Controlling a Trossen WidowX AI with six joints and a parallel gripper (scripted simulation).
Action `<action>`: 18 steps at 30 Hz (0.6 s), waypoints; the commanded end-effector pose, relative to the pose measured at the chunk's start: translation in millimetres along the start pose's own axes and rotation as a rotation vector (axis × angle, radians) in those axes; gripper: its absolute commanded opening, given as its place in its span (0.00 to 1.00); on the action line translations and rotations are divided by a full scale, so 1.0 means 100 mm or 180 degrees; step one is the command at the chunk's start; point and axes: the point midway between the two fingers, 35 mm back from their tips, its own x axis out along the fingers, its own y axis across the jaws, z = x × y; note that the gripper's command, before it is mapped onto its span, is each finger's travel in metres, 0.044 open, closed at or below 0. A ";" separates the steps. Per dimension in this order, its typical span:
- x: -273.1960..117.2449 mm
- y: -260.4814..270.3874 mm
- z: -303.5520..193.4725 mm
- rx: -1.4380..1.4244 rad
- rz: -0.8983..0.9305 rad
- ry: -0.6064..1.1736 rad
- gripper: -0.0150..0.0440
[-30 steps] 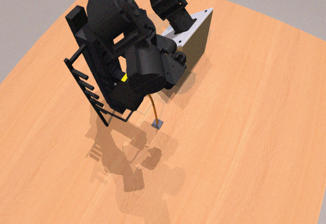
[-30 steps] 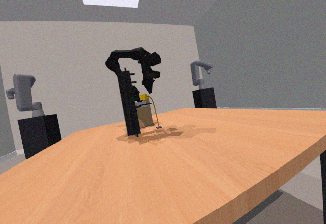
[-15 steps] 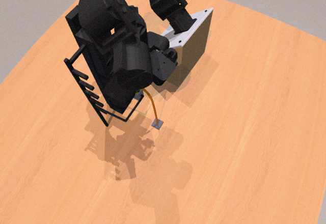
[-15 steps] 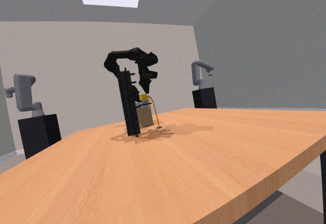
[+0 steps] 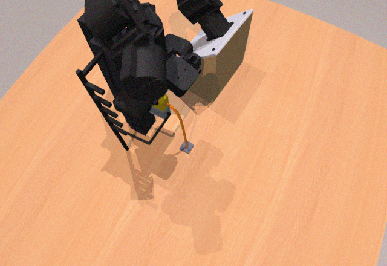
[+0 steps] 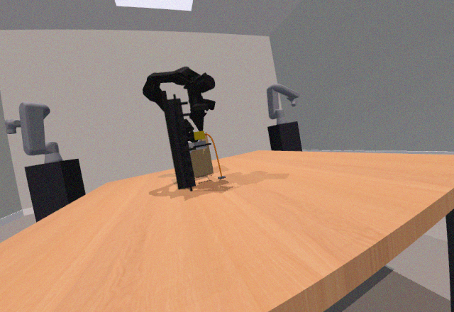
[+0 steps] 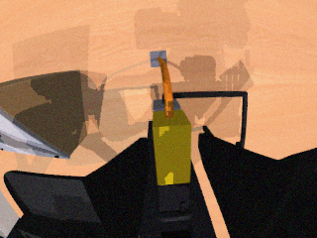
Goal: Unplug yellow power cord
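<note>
The yellow plug appears to sit on the grey power strip, but its seating is hidden. The orange-looking cord arches from the plug to a small grey plate on the table. My gripper is partly open and points down over the plug. In the wrist view one finger is on each side of the plug, with a gap to the right finger. The left finger looks close to the plug; contact is unclear.
A tall black rack with pegs stands beside the strip, and its thin black frame runs around it. A tan box with a white top stands close by, with part of a black arm on it.
</note>
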 end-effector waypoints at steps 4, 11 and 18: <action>0.06 0.00 -0.02 -0.0018 -0.0004 0.0015 0.53; 0.12 0.00 -0.02 -0.0018 -0.0004 0.0016 0.53; 0.09 0.00 -0.02 0.0001 0.0005 0.0003 0.28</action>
